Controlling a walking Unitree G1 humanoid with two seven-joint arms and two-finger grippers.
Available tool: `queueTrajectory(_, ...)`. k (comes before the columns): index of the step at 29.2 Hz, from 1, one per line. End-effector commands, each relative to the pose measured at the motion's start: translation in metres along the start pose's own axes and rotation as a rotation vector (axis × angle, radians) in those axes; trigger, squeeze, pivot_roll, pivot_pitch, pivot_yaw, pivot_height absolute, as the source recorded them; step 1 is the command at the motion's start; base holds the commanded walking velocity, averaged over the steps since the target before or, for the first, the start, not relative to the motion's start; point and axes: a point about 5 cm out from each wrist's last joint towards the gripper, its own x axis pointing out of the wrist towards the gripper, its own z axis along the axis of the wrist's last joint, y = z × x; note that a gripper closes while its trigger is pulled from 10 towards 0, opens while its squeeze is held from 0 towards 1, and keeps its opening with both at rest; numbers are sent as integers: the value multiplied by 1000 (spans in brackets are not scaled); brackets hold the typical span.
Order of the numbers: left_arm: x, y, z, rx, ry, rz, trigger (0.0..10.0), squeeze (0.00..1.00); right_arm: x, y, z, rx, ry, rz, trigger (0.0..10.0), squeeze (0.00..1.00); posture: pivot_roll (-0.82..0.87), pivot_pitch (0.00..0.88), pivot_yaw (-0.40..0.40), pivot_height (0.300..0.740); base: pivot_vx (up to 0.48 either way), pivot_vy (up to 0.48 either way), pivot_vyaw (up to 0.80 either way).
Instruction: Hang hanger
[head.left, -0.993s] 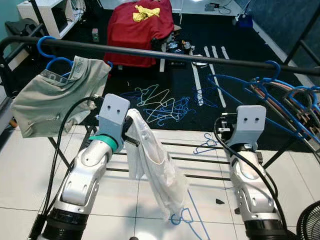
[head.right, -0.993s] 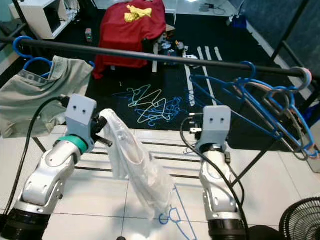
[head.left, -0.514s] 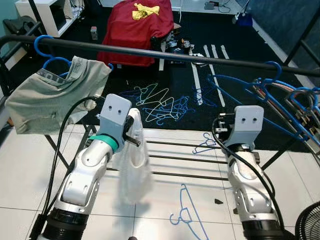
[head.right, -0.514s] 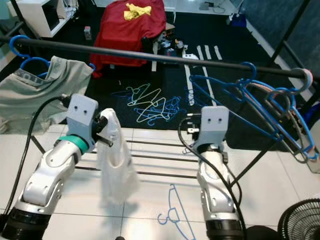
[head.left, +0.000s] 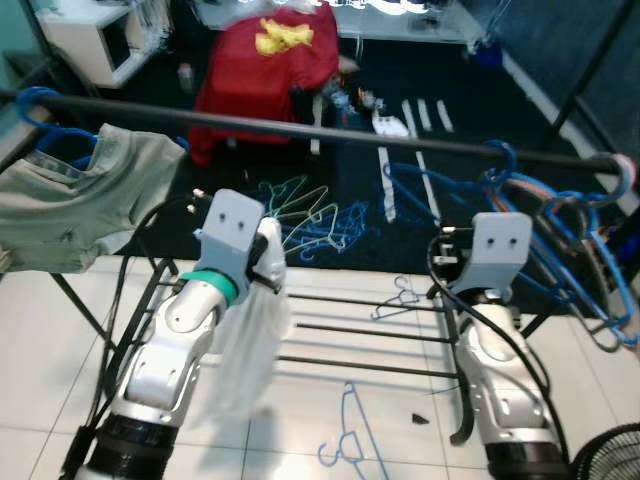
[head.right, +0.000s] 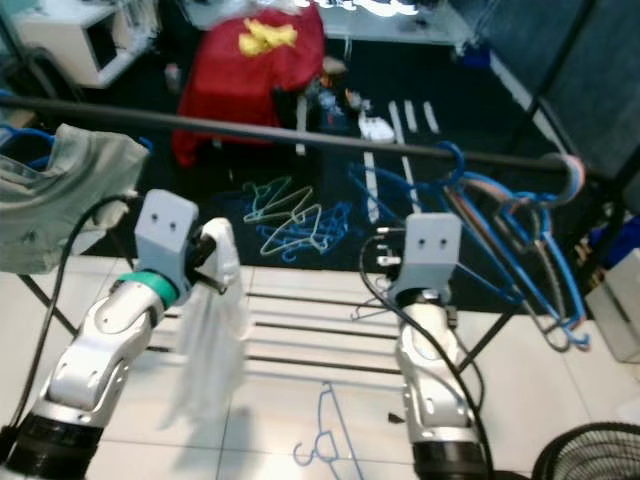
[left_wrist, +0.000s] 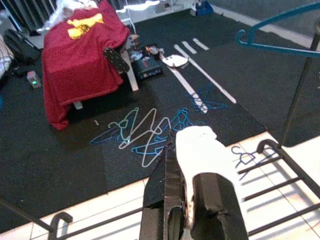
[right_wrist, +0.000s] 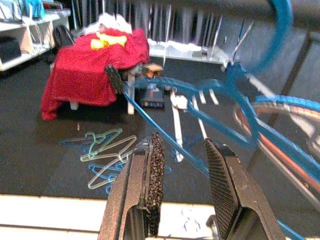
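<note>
My left gripper (head.left: 268, 262) has its jaws closed on the top of a white garment (head.left: 247, 345), which hangs limp down past my forearm above the white tiled floor (head.left: 40, 340). A blue hanger (head.left: 347, 440) lies flat on that floor between my two arms, hook end to the left, free of the garment. In front of me the dark rail (head.left: 330, 133) runs across, carrying a grey-green shirt on a blue hanger (head.left: 70, 195) at its left end and a bunch of bare blue hangers (head.left: 560, 215) at its right end. More loose hangers (head.left: 315, 215) lie tangled on the dark mat beyond.
</note>
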Motion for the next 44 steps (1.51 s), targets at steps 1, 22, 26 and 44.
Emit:
queueTrajectory(1, 0, -5, 3, 5, -20, -14, 10000, 0, -2, -8, -3, -4, 12, -22, 10000, 0, -5, 56, 82, 740, 277, -281, 0)
queueTrajectory(22, 2, -2, 3, -12, -14, -6, 10000, 0, -3, -7, -3, -2, 13, -21, 10000, 0, -6, 59, 83, 740, 79, -80, 0)
queueTrajectory(26, 1, -2, 2, -6, -8, -13, 10000, 0, -3, -7, 0, -21, -2, -8, 10000, 0, -5, 60, 86, 740, 0, 0, 0)
queueTrajectory(44, -2, 6, -1, 14, 7, -16, 10000, 0, 3, -32, 17, 12, 18, 134, 10000, 0, -5, 62, 99, 740, 0, 0, 0)
